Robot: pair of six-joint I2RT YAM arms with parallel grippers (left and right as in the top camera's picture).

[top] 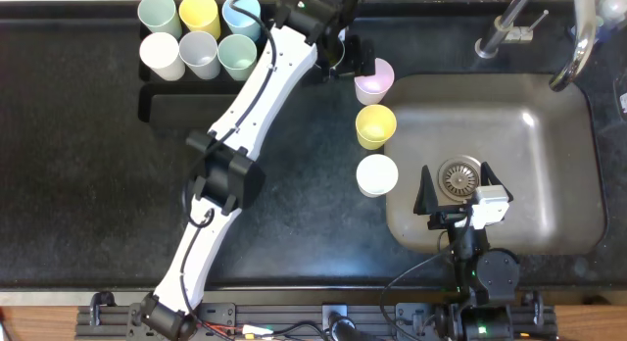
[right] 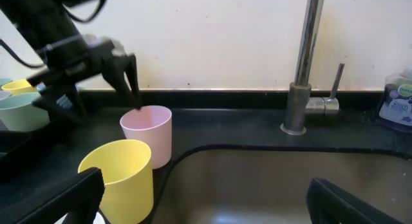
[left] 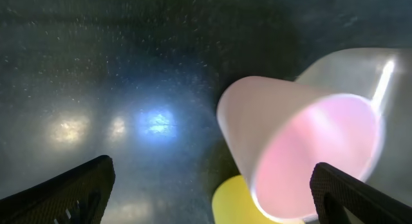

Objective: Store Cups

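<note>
Your left gripper (top: 353,59) is at the back of the black counter (top: 88,184), by the rear left corner of the sink (top: 549,96). The wall is close behind it and the tray (top: 147,83) is just to its left. The widest open counter lies in front of the tray and to the left of the left arm. Your right gripper (top: 456,192) is held well above the sink, over the drain (top: 458,174). The basin walls are all below it, and the faucet (right: 308,69) rises from the rim behind.

You have nine cups to count. Six stored cups (top: 199,52) stand upright in the tray in two rows of three: green, yellow and blue at the back, two white and one green in front. Three more stand in a line along the sink's left rim, just beside one another. The pink cup (top: 374,79) is farthest back, the yellow cup (top: 375,125) is in the middle, and the white cup (top: 377,174) is nearest the arm bases.

The pink cup is a plain tapered tumbler, pale and slightly translucent, upright with its mouth up. Its inside shows a brighter pink than its outer wall.

The left jaws stand wide at the pink cup, which is nearer one finger; you cannot tell whether that finger touches it. The right jaws are spread wide over the sink floor.
</note>
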